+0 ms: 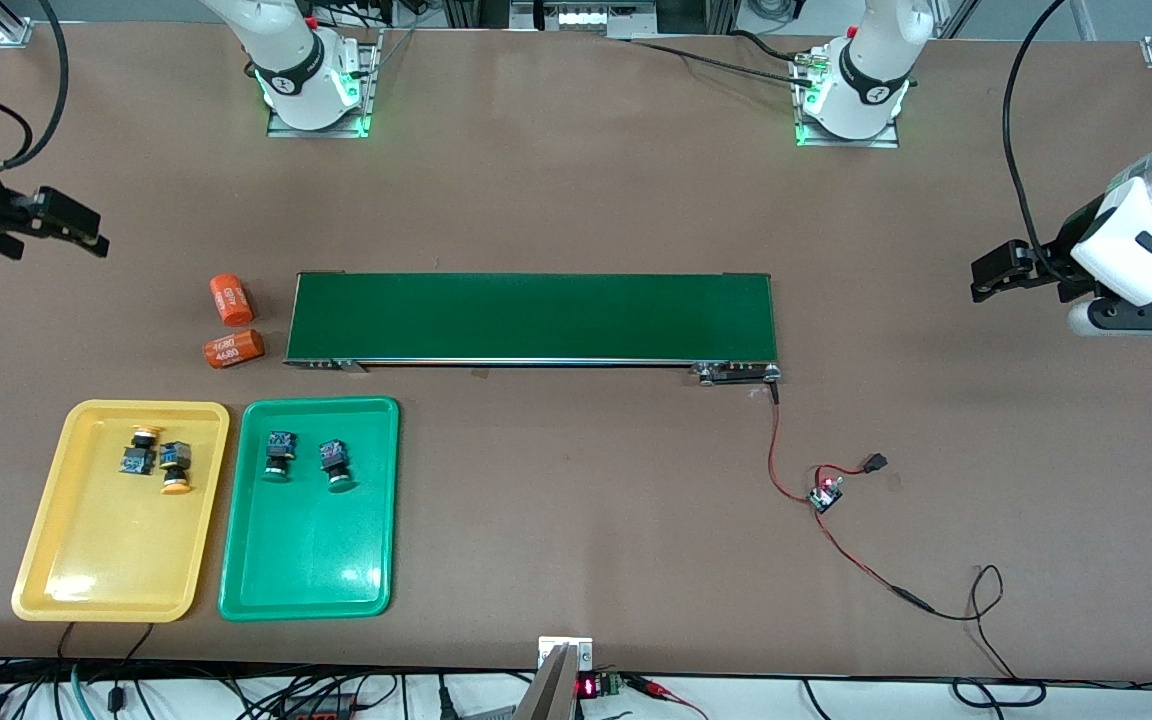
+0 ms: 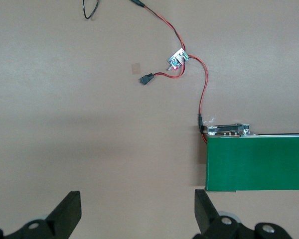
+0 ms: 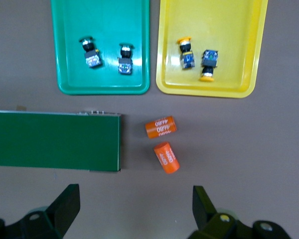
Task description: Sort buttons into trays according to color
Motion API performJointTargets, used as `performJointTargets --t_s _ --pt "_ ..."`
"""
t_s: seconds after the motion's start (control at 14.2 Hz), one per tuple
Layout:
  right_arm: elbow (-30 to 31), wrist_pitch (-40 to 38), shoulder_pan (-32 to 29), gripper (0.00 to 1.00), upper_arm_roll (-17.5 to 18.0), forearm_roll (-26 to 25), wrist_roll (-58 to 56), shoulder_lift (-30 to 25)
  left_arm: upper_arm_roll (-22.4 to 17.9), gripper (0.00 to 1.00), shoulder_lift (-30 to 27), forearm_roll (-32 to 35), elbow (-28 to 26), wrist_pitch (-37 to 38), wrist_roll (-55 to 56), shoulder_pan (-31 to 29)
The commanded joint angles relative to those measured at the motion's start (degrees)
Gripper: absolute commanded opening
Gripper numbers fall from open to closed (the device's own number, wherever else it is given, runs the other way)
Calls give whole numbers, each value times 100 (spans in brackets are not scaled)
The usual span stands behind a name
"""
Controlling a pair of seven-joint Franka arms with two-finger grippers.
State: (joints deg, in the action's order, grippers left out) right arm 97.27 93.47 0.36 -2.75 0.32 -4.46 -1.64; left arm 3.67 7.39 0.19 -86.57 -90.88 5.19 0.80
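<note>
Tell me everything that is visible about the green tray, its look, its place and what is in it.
The green tray is a shallow rectangle of glossy plastic with rounded corners and a raised rim. It lies flat on the brown table, beside the yellow tray without touching it, and nearer to the front camera than the conveyor belt. Two green-capped buttons lie on their sides in the end nearest the belt; the rest is bare. No gripper touches it.
</note>
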Motion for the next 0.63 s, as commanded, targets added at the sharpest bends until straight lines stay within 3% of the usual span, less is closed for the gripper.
performJointTargets --t_s 0.0,0.14,0.56 --pt "73 -283 210 100 81 -67 469 6 2 100 9 51 87 88 -80 8" --pt "73 -408 411 100 99 -111 945 -3 2 100 9 51 87 88 -80 8" --pt "55 -347 430 100 82 -278 832 15 -6 100 9 51 96 115 -115 -1"
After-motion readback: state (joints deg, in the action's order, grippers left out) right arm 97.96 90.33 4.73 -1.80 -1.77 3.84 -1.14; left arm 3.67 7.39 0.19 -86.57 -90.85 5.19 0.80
